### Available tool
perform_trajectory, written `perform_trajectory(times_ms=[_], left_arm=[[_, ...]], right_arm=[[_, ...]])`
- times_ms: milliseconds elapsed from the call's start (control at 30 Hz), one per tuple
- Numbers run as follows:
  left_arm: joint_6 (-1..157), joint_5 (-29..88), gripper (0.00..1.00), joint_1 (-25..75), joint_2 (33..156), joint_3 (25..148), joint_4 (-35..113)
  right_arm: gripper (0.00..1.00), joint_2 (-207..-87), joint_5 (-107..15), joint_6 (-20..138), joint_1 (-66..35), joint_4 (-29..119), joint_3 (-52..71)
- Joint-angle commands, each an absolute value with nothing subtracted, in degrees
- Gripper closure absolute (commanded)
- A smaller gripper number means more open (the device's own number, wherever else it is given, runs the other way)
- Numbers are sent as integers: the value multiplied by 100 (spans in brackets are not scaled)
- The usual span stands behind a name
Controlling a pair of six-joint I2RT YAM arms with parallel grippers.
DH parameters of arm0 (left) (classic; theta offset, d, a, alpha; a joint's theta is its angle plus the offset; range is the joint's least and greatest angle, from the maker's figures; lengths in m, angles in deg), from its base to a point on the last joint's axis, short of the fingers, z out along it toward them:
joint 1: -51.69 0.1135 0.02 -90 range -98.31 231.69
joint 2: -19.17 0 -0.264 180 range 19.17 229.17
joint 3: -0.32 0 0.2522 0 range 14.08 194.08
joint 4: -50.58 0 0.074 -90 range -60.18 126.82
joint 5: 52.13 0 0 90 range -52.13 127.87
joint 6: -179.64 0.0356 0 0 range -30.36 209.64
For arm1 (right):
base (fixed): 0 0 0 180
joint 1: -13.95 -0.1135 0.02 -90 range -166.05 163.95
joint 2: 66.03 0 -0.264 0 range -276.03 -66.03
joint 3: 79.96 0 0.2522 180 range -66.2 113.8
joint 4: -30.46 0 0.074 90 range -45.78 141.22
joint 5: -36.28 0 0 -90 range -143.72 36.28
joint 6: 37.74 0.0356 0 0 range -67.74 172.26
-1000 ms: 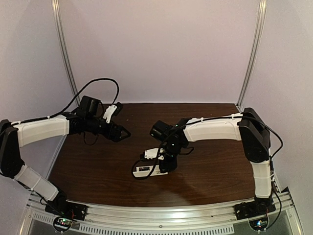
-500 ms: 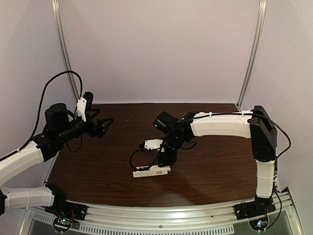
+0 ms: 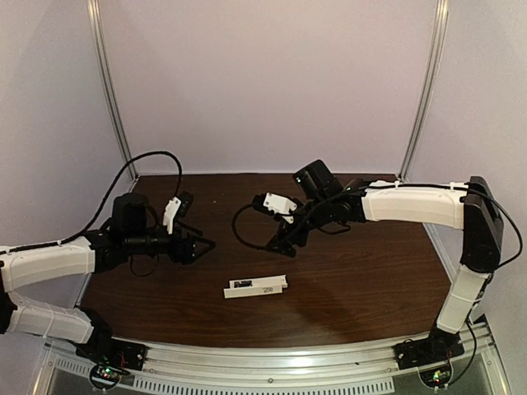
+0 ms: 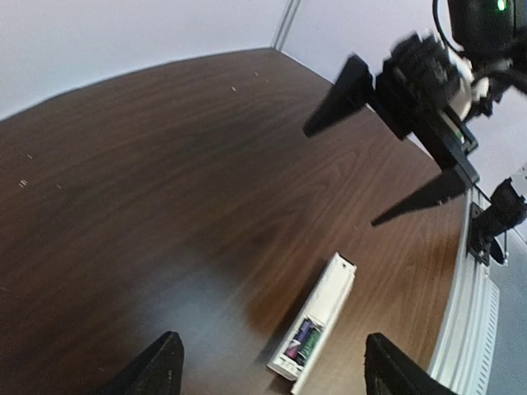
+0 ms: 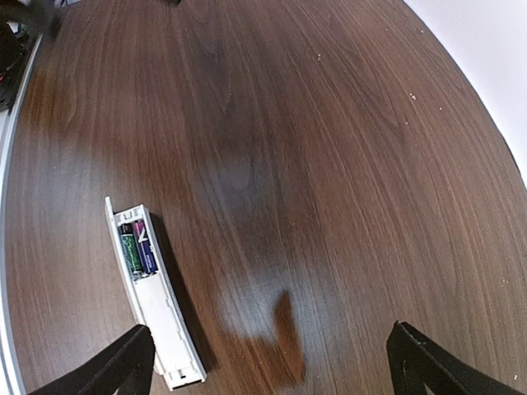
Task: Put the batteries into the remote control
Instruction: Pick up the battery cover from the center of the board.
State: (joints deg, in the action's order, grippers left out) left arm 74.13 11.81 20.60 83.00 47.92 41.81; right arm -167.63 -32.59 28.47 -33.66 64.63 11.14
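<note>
1. R gripper is up and off the remote control. A sec ago it was right down on it, jaws part-closed. Now they're spread wide, nothing between them.
2. Remote's left flat on the table, below and ahead of the R jaws, well apart from both tips. In the R wrist view it lies just ahead of the finger at the frame's left, not between the two.
3. Batteries are both in the bay, side by side at one end of the remote, one greenish-dark, one purple. Look seated, tho can't confirm polarity or full contact.
4. L gripper is still over the L side of the table and points toward centre. Jaws spread, empty. Remote sits ahead of them, roughly centred in the gap, not touching.
5. Read: loading looks done, R arm is clearing out. Bay is open, and I can't make out a cover. L arm's approach may be for closing up or a press-check.
</note>
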Motion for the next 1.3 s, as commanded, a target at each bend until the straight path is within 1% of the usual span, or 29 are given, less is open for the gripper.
perform_trajectory(times_ms=[0,67,167,333,400,567,933,1267], left_arm=[[6894,1310,26,1214,8362,4112,4891],[6765,1407,27,960,8414,3682,5520],[6649,1533,30,913,8597,3240,6119],[7014,1562,35,915,8867,2853,6650],[7249,1402,36,915,8966,2716,6918],[7760,1185,42,910,9208,2538,7392],[8408,1224,52,913,10025,2828,7354],[8663,1007,55,915,10631,3160,7377]], right_arm=[[0,-17033,-2915,2600,-3292,6657,1429],[0,-17162,-2746,2393,-3283,7068,1562],[1,-17163,-2538,2370,-3256,6971,1466],[6,-17204,-2369,2348,-3247,7058,1492],[7,-17214,-2349,2327,-3252,7109,1519],[10,-17231,-2337,2317,-3237,7144,1518],[12,-17355,-2374,2282,-3238,7367,1661],[13,-17471,-2399,2233,-3231,7513,1748]])
